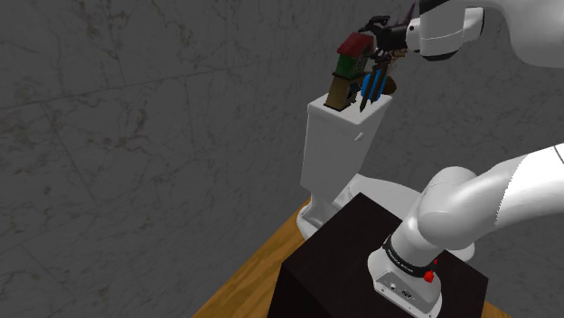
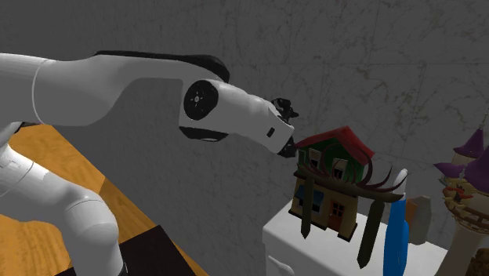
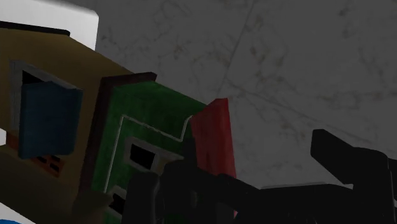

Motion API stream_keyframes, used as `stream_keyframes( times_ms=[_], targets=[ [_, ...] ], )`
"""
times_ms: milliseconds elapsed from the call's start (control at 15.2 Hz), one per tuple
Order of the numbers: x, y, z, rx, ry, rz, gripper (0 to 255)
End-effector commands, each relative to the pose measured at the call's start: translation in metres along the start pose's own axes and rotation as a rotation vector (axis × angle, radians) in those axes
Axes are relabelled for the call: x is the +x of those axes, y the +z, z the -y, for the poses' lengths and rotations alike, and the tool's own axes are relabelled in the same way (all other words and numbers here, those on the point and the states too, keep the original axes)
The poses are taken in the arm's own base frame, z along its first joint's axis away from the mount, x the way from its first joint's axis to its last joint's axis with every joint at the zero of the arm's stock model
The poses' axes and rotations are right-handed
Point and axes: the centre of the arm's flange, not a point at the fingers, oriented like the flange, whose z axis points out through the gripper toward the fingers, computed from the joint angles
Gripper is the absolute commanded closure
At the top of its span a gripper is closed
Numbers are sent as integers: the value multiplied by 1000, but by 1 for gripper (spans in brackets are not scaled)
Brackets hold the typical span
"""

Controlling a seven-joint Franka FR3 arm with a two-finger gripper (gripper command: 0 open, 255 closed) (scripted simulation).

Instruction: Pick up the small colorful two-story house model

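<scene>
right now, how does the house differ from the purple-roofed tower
The house has a red roof over green and tan walls; the tower has purple cone roofs. The gripper is at the house's roof; the tower stands apart from it. Both are small building models.

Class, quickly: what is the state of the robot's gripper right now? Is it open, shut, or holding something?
Gripper: open. Its fingers stand apart with bare wall between them. The house model sits beside one finger, not clasped.
</scene>
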Motion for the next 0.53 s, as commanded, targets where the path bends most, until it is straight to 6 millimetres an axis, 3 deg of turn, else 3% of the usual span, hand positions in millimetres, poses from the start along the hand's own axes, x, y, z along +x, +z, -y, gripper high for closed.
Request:
stream_keyframes(
  times_ms=[0, 462],
  targets=[
    [9, -3, -12, 30, 44, -52, 0],
    [-6, 12, -46, 30, 44, -52, 0]
  ],
)
